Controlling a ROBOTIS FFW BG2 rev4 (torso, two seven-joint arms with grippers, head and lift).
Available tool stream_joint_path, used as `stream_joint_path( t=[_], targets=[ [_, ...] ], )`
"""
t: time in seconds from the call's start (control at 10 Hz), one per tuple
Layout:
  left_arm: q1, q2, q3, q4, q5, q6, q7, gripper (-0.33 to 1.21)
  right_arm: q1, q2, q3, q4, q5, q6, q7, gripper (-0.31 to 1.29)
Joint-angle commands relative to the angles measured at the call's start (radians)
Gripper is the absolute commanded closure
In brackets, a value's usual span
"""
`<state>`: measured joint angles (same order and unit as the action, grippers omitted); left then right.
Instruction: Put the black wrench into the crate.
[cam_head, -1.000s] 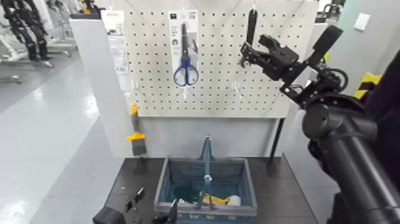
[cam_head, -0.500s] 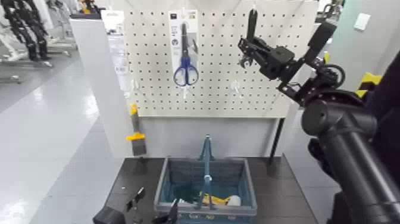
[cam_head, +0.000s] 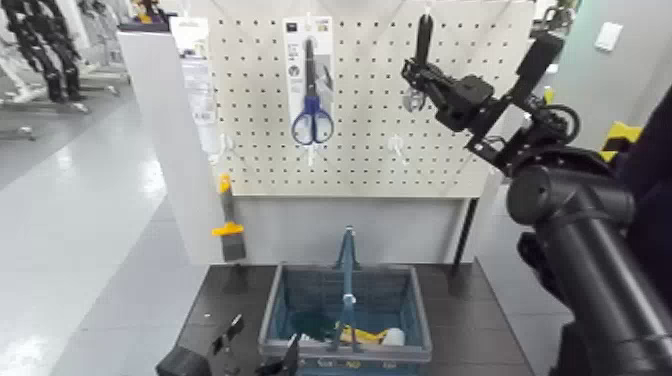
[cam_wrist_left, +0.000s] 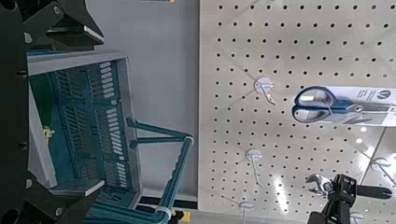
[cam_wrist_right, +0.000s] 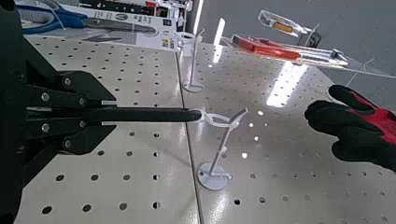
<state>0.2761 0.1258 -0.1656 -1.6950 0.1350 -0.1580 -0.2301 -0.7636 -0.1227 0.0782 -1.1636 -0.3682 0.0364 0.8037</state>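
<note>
One gripper works: your right gripper (cam_head: 412, 82), fingers closed on the black wrench (cam_head: 423, 45) hanging on the pegboard (cam_head: 250, 120); crate (cam_head: 345, 345) stands below the pegboard; left gripper (cam_head: 262, 350) parked by the crate, spread wide.

- The pegboard (cam_head: 370, 120) stands upright behind the surface (cam_head: 470, 320), toward 12 o'clock.
- The scissors (cam_head: 311, 85) hang on it at about 11 o'clock.
- The black wrench (cam_head: 423, 45) hangs at about 1 o'clock, well to the right of the scissors.
- The right gripper (cam_head: 412, 78) is at the wrench, its jaws either side of the handle.
- The crate (cam_head: 345, 345) sits on the surface in front of the pegboard, at 6 o'clock.
- The left gripper (cam_head: 262, 352) is just left of the crate's near corner.
</note>
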Motion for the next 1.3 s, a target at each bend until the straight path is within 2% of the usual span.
stream_joint_path(
  t=[0.1,0.3,0.7,1.0,1.3],
  targets=[
    [0.000,0.000,0.000,0.000,0.000,0.000,0.000,0.21,-0.002,0.000,0.000,-0.001,0.003,-0.001,0.005,1.10],
    [0.000,0.003,0.001,0.000,0.000,0.000,0.000,0.21,0.006,0.001,-0.002,-0.038,0.003,-0.007,0.009,1.10],
    [0.002,0.005,0.001,0.000,0.002,-0.003,0.000,0.21,0.072,0.003,-0.018,-0.275,0.026,0.036,-0.005,1.10],
    [0.003,0.006,0.001,0.000,0.002,-0.003,0.000,0.21,0.142,0.023,-0.012,-0.366,0.005,0.062,-0.021,1.10],
    [0.005,0.006,0.001,0.000,0.002,-0.003,0.000,0.21,0.260,0.055,0.009,-0.392,-0.032,0.086,-0.049,1.10]
  ],
)
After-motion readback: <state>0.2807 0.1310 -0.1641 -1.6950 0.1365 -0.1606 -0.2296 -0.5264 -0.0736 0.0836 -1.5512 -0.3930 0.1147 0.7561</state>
